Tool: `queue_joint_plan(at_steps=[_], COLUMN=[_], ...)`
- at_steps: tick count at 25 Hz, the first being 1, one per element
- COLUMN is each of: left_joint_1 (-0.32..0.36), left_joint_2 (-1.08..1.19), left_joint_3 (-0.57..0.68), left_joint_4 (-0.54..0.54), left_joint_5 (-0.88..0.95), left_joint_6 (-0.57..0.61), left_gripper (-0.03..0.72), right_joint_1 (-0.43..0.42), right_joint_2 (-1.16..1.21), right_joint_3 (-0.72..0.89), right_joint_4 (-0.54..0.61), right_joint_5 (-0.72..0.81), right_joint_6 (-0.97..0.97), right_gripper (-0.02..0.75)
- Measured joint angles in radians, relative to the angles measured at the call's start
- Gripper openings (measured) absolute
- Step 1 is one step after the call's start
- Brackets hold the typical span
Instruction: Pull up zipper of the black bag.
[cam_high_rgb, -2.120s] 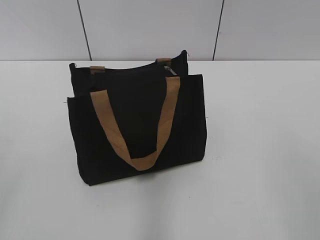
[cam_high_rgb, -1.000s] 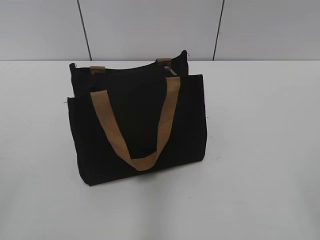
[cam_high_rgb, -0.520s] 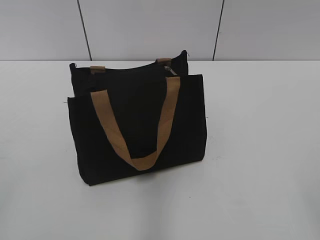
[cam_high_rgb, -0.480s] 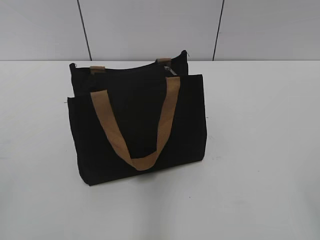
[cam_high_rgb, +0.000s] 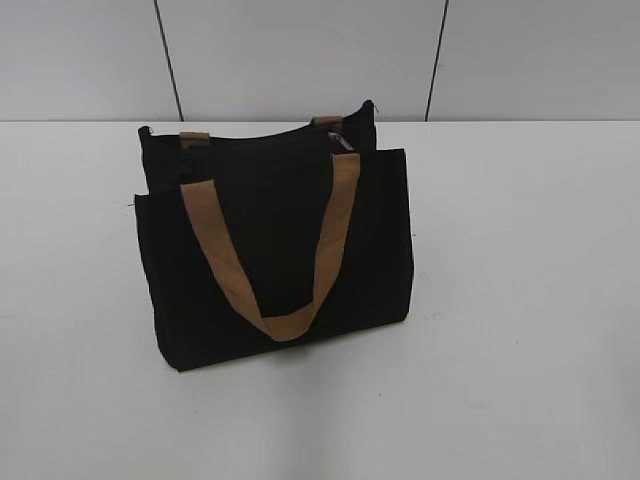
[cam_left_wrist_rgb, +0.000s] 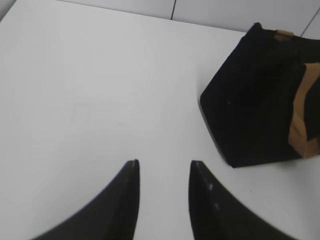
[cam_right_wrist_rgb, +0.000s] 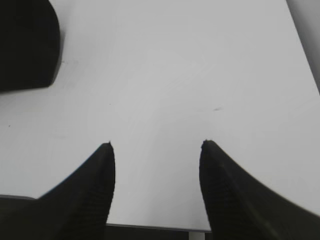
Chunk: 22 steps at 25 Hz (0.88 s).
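Note:
The black bag (cam_high_rgb: 250, 260) stands upright on the white table, left of centre in the exterior view, with a tan handle (cam_high_rgb: 275, 250) hanging down its front pocket panel. A small silvery pull tab (cam_high_rgb: 343, 141) of the zipper shows at the bag's top edge near the right; the zipper line itself is too dark to trace. The bag also shows at the upper right of the left wrist view (cam_left_wrist_rgb: 250, 110) and at the upper left of the right wrist view (cam_right_wrist_rgb: 27, 45). My left gripper (cam_left_wrist_rgb: 163, 164) and right gripper (cam_right_wrist_rgb: 156, 144) are both open, empty, and away from the bag. Neither arm shows in the exterior view.
The white table (cam_high_rgb: 520, 300) stretches around the bag on all sides. A grey panelled wall (cam_high_rgb: 300, 50) stands behind it. The table's near edge (cam_right_wrist_rgb: 150, 227) shows at the bottom of the right wrist view.

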Motion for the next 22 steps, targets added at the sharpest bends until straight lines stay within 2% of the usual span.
queue_joint_plan(at_steps=[4,10,22], left_joint_1=[0.063,0.128,0.145], left_joint_2=[-0.020,-0.023,-0.023], left_joint_3=[0.000,0.000,0.000], left_joint_4=[0.000,-0.001,-0.001], left_joint_5=[0.000,0.000,0.000], left_joint_6=[0.000,0.000,0.000], left_gripper=[0.253,0.242,0.239], right_joint_1=[-0.076,-0.121,-0.129], right_joint_2=[0.000,0.000,0.000], right_joint_3=[0.000,0.001,0.001], right_joint_4=[0.001,0.001,-0.001], right_joint_5=[-0.001,-0.001,-0.001], right_joint_6=[0.000,0.000,-0.001], right_gripper=[0.424,0.424,0.423])
